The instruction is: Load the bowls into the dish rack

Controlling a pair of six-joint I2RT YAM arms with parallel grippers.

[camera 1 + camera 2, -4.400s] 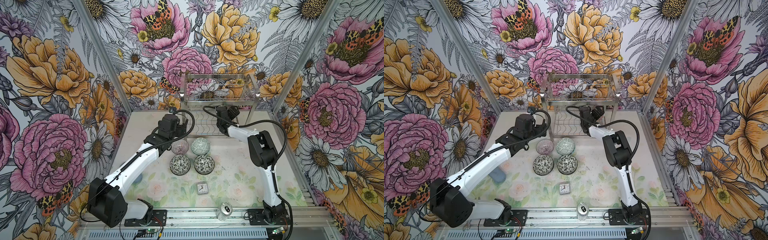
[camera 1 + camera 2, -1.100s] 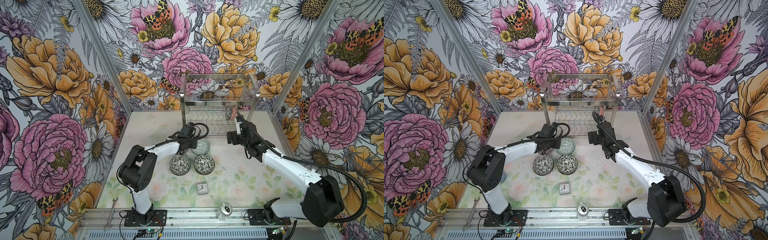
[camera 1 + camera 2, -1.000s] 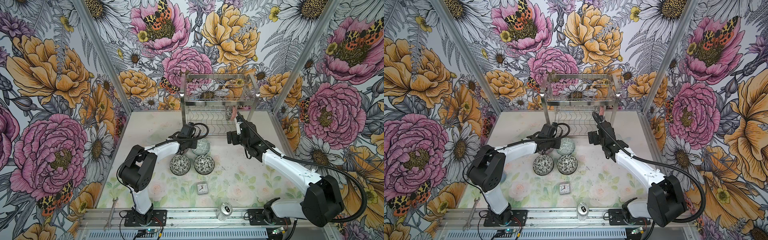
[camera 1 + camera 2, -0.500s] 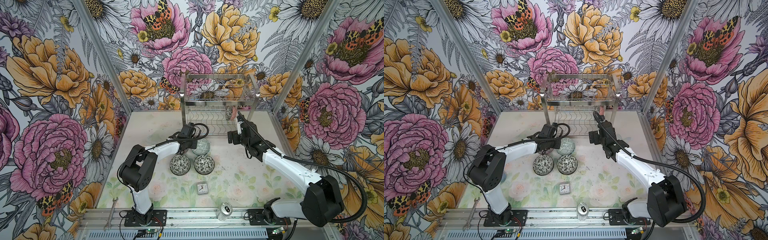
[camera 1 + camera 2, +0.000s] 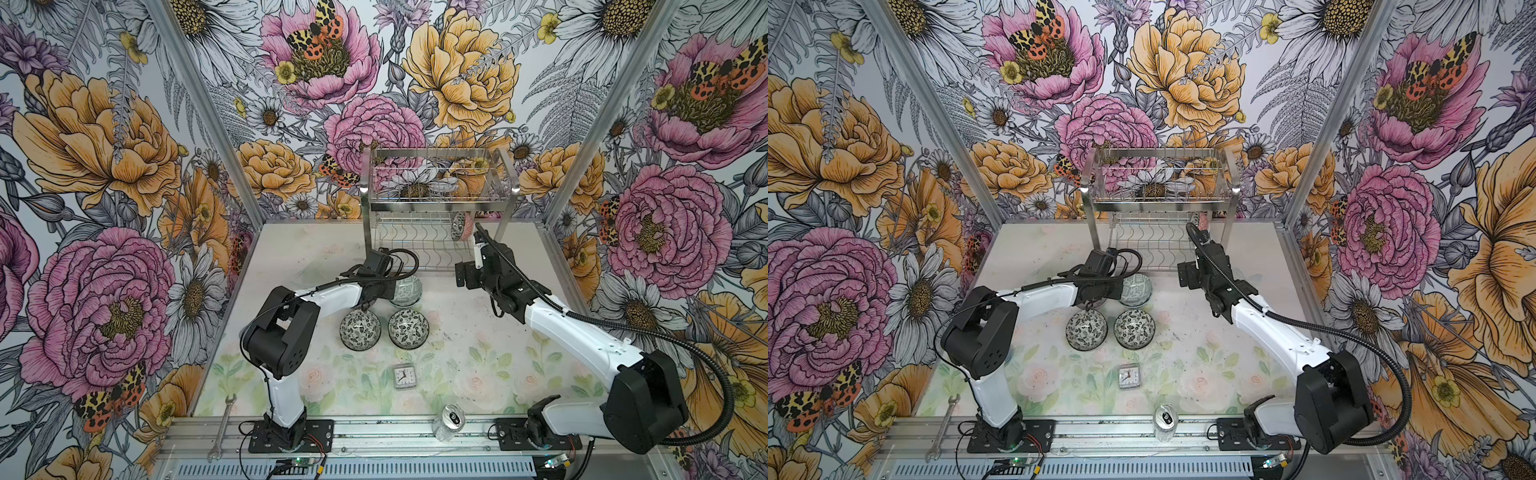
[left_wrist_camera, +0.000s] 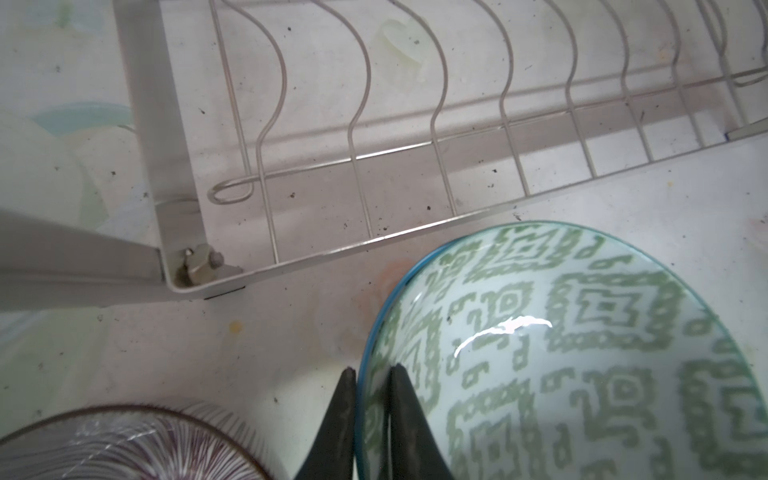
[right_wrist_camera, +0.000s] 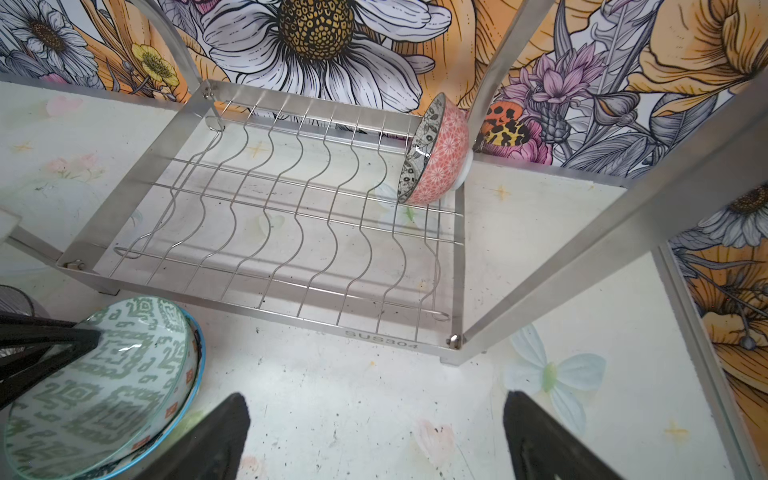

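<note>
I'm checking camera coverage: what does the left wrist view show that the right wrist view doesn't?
Left wrist only: the inside of a purple-lined bowl. Right wrist only: the pink bowl standing on edge in the dish rack, and the open right gripper. Both: the left gripper pinching the rim of the green geometric bowl, by the rack's wavy-wire tier.

The left jaws have pinched tighter, apparently gripping the green geometric bowl (image 6: 582,353).

Left gripper (image 5: 1120,292) at left rim of green geometric-patterned ceramic bowl (image 5: 1137,289), just in front of two-tier stainless wire dish rack (image 5: 1158,202); black-and-white floral ceramic bowl (image 5: 1086,330) and its twin (image 5: 1134,328) sit side by side nearer the front, small pink bowl (image 5: 1202,219) at lower tier's right end.
</note>
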